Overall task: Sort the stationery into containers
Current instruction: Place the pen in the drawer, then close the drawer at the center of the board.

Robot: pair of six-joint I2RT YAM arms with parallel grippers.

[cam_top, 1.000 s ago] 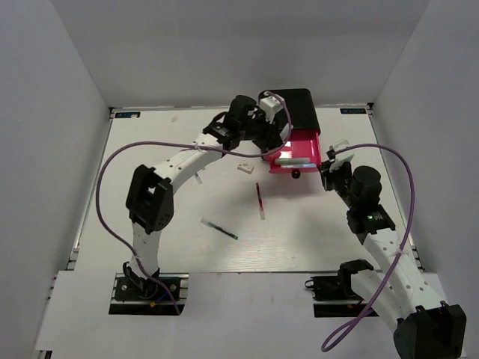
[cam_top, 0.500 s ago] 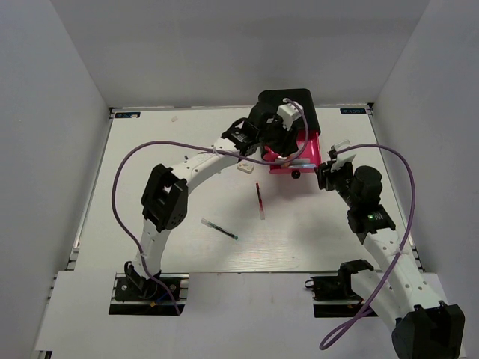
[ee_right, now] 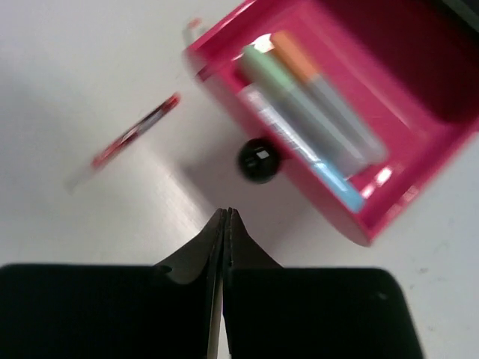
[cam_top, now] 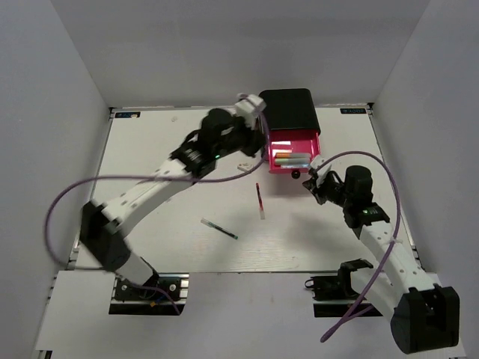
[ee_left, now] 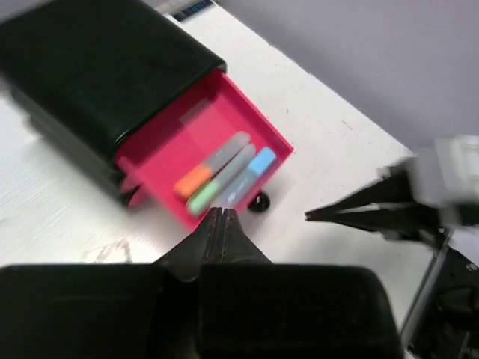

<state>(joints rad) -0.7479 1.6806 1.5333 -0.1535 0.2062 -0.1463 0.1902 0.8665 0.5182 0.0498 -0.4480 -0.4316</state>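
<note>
We see the black case (cam_top: 288, 105) at the far edge of the bench, right of the middle. One pink drawer (cam_top: 273, 153) is pulled out of it toward the near edge, and its round black knob (cam_top: 296, 174) faces the arms. We cannot tell which drawer of the stack it is.

Three pieces lie side by side along the drawer's front wall: the grey orange-capped pen (ee_left: 213, 164), the pale green marker (ee_left: 224, 179) and the light blue marker (ee_left: 247, 176).

On the bench itself, the tiny white block (cam_top: 244, 166) sits just left of the drawer. The thin red pen (cam_top: 259, 198) lies near the middle of the bench, pointing roughly from far to near. The dark teal pen (cam_top: 219, 228) lies at a slant, left of the middle and nearer the near edge, well apart from the red one.

The left end effector (cam_top: 258, 140) hangs by the drawer's left front corner. In its wrist view we see the fingers pressed together with nothing between them.

The right end effector (cam_top: 313, 179) is just right of the knob. Its wrist view looks down on the knob and the drawer front, and there too the fingers meet at the tips and hold nothing.
</note>
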